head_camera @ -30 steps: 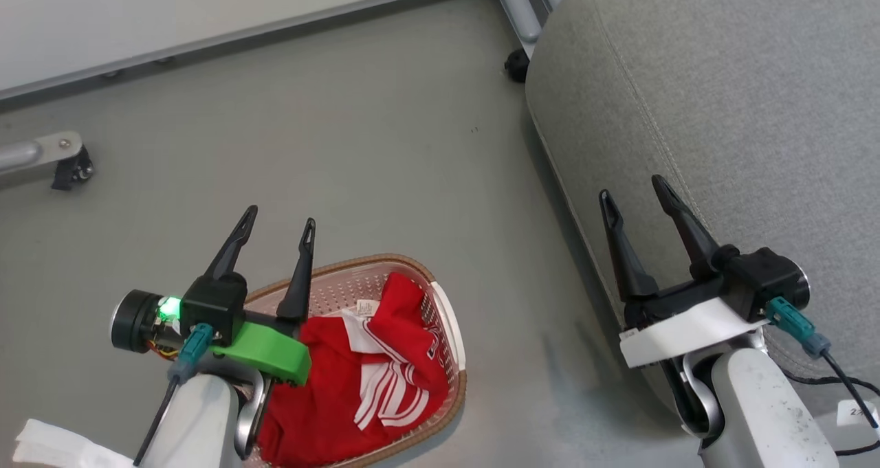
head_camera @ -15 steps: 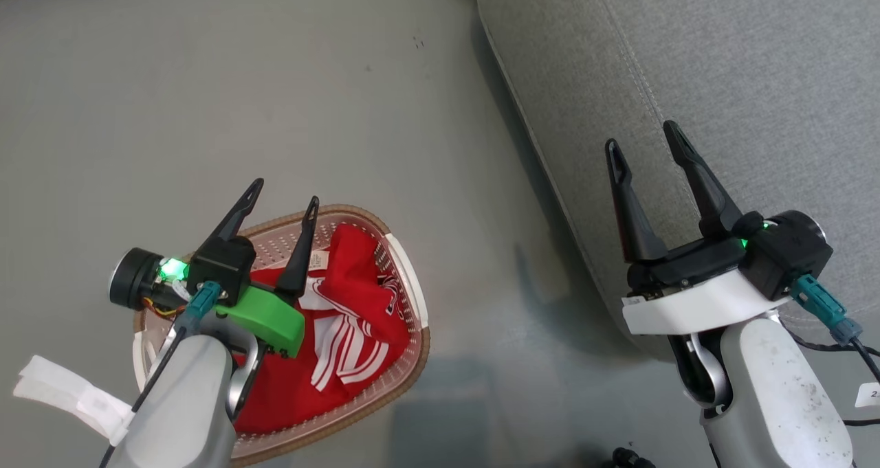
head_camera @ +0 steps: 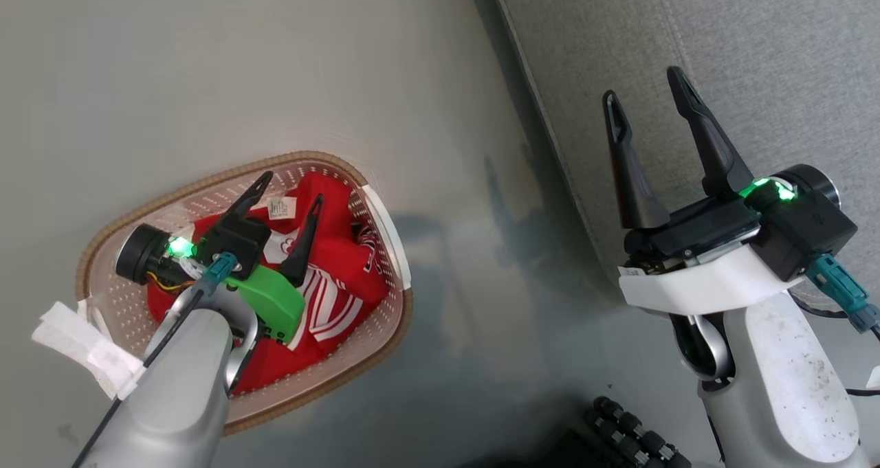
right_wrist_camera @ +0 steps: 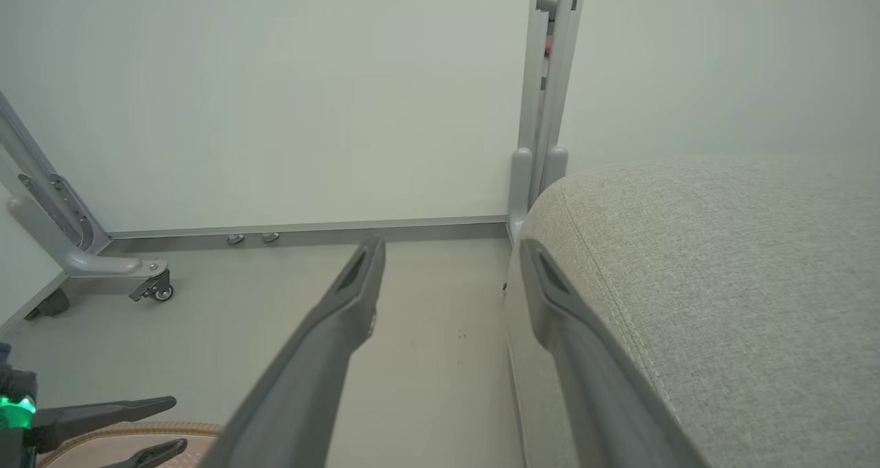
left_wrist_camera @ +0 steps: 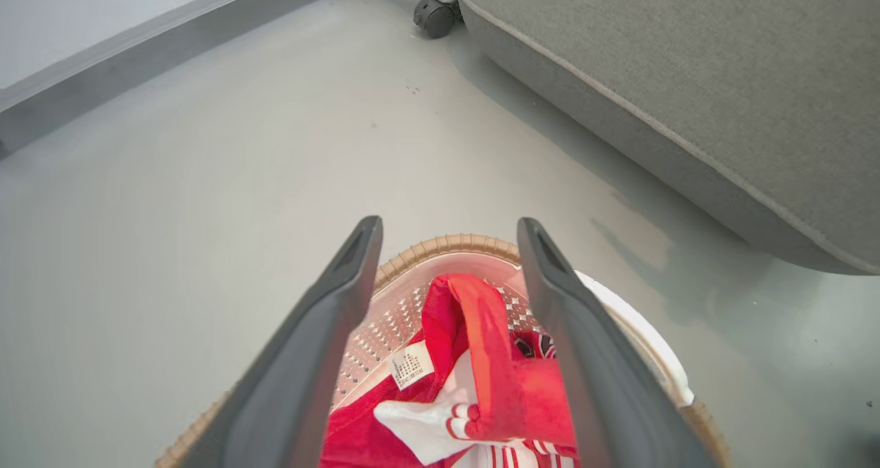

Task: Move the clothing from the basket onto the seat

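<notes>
The clothing [head_camera: 350, 282] is a heap of bright red fabric with white stripe trim and a small white label, lying in the basket [head_camera: 227, 183], an oval cream perforated tub with a brown woven rim on the floor. My left gripper [head_camera: 291, 187] hovers open just above the heap, nothing between its fingers. In the left wrist view its gripper [left_wrist_camera: 448, 222] frames a raised red fold of clothing [left_wrist_camera: 495, 379] and the basket rim [left_wrist_camera: 447, 242]. My right gripper [head_camera: 642, 85] stands open and empty over the edge of the grey seat [head_camera: 756, 42].
Bare grey floor [head_camera: 447, 110] separates the basket from the seat [right_wrist_camera: 722, 262]. A pale wall panel with a baseboard stands behind, with a wheeled metal leg [right_wrist_camera: 155, 289] at its left and a caster [left_wrist_camera: 432, 16] by the seat's corner. A black ribbed part [head_camera: 632, 433] lies near my base.
The head camera has tilted down, shifting the whole picture. My left gripper has dropped from beyond the basket's far rim to over the red clothing. Both grippers stay open.
</notes>
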Available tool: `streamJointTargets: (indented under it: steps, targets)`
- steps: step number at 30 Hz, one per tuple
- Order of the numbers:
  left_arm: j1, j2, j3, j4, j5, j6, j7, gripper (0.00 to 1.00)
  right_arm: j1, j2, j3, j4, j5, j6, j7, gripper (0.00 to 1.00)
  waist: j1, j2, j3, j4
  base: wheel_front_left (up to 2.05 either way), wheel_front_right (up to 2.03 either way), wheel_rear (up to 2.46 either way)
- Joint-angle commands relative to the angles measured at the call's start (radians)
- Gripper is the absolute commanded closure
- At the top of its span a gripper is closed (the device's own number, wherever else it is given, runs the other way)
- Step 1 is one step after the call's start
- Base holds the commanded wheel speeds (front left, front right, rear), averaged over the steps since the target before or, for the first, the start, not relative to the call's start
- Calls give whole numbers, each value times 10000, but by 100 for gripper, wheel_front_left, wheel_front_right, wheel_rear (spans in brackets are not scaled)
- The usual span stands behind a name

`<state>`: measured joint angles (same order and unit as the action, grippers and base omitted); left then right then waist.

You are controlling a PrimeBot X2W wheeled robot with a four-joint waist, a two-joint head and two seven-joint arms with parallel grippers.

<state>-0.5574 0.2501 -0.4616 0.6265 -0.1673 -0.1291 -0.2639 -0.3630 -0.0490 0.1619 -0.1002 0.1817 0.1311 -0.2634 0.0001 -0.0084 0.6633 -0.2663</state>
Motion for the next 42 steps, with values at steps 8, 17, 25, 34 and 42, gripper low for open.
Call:
streamJointTargets:
  steps: [8,17,25,34,42]
  targets:
    - [-795,161,-931,1151,-582,-26,-11,0,-213,-27,37,-207,3,-6,-23,0,-1,84,837,-220,0,0,0]
    - [-1560,102,-1940,2475,-1223,-25,-10,0,-368,-26,-28,-397,-5,-6,-23,0,-1,84,1453,-226,0,0,0]
    - [-2387,-106,-2979,3806,-1958,-25,-9,0,-457,-27,48,-521,-6,-6,-21,0,-1,84,2041,-204,0,0,0]
    - [-3052,-440,-4400,5279,-3163,-25,367,0,-522,-26,124,-488,-11,-6,-23,0,-1,84,2252,-185,0,0,0]
    - [-3272,-530,-5381,5607,-3901,-25,409,100,-533,-26,163,-396,-53,-6,-21,0,-1,84,2093,-144,0,0,0]
